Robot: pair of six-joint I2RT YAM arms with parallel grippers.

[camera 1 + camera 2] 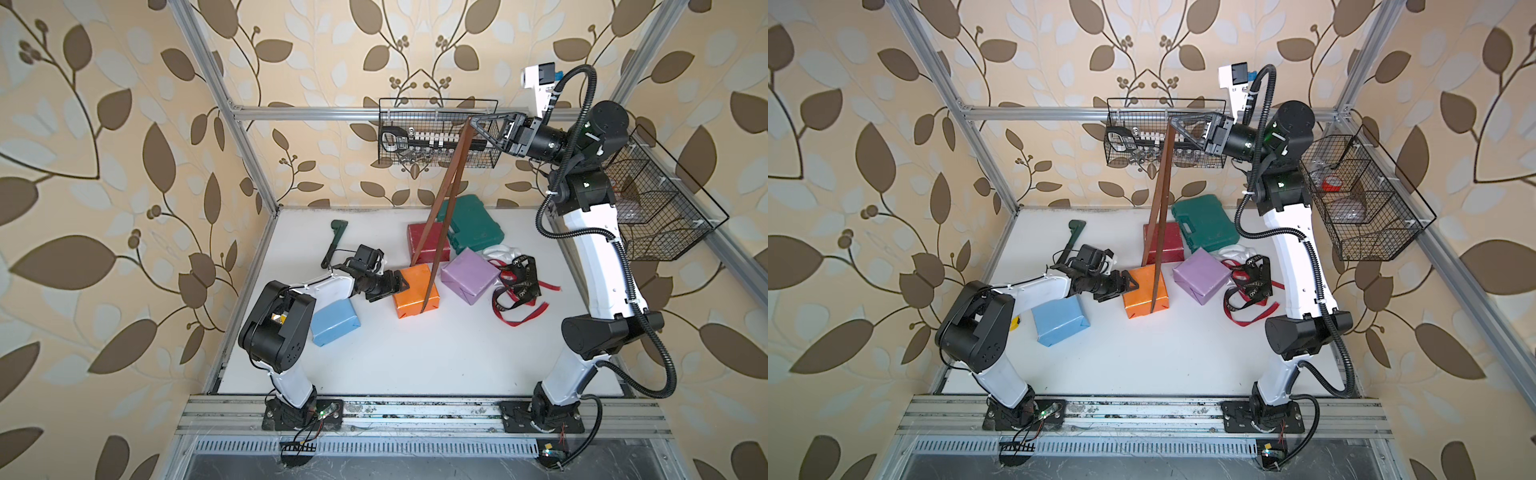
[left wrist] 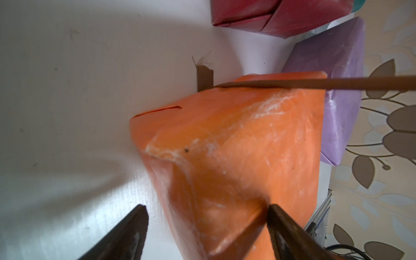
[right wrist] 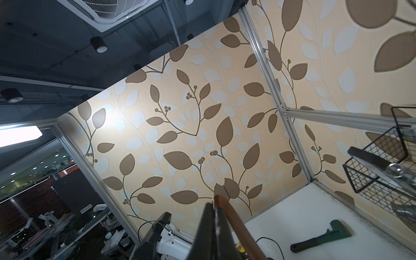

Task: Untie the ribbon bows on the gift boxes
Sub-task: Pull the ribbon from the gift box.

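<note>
An orange gift box [image 1: 415, 291] [image 1: 1144, 291] [image 2: 236, 146] lies mid-table. My left gripper [image 1: 405, 284] [image 1: 1133, 283] [image 2: 206, 213] stands open at its left side; one finger rests on the top and the other stands off the side. The brown ribbon [image 1: 446, 195] [image 1: 1163, 195] [image 2: 337, 82] [image 3: 234, 220] rises from the box in two taut strands, with no bow left in it. High by the back wall, my right gripper [image 1: 471, 119] [image 1: 1171, 120] [image 3: 213, 203] is shut on the ribbon. The dark red [image 1: 419, 237], lilac [image 1: 469, 274] and light blue [image 1: 334, 322] boxes carry no ribbon.
Loose black lettered ribbon [image 1: 519, 282], red ribbon [image 1: 523, 316] and white ribbon [image 1: 503, 251] lie in a heap right of the lilac box. A green tool case [image 1: 473, 226] sits at the back, a green-handled tool [image 1: 336, 241] at back left. Wire baskets [image 1: 436, 133] [image 1: 665, 208] hang on the back and right walls.
</note>
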